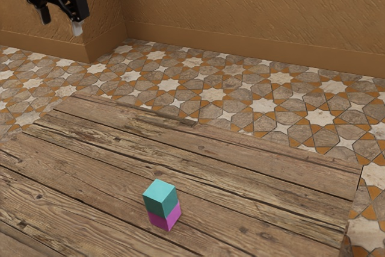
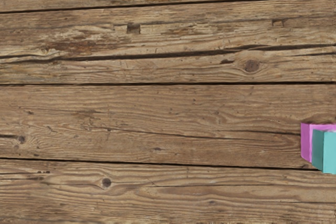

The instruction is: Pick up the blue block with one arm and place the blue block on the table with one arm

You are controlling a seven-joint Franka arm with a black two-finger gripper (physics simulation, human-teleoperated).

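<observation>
Blue block (image 1: 160,199), progress: by judgement, at the very start of the task; neither gripped nor lifted, with no part of the pick-up done.
Blue block, place: on top of the magenta block (image 1: 173,215), upright, touching it, in a stack of two standing on the table (image 1: 90,167).
Tool (image 1: 61,22): plainly open, with fingers spread well apart and nothing held between them.
Tool to blue block: well apart; from high up at the exterior view's upper left, a long way down and across toward the exterior view's right. In the wrist view, off to one side rather than straight beneath the tool.
Left to do: reach over, grip, lift clear of the magenta block, set down on the wood of the table, let go.
Next move: probably across first, to a point above the stack, then straight down, with fingers lined up to two opposite faces of the blue block.
Risk: going too low and pinching the magenta block as well, or brushing the stack on the way down and tipping it.
Setting down: likely best on the planks beside the magenta block, flat on one face, with enough room for opening the fingers without a knock.
</observation>
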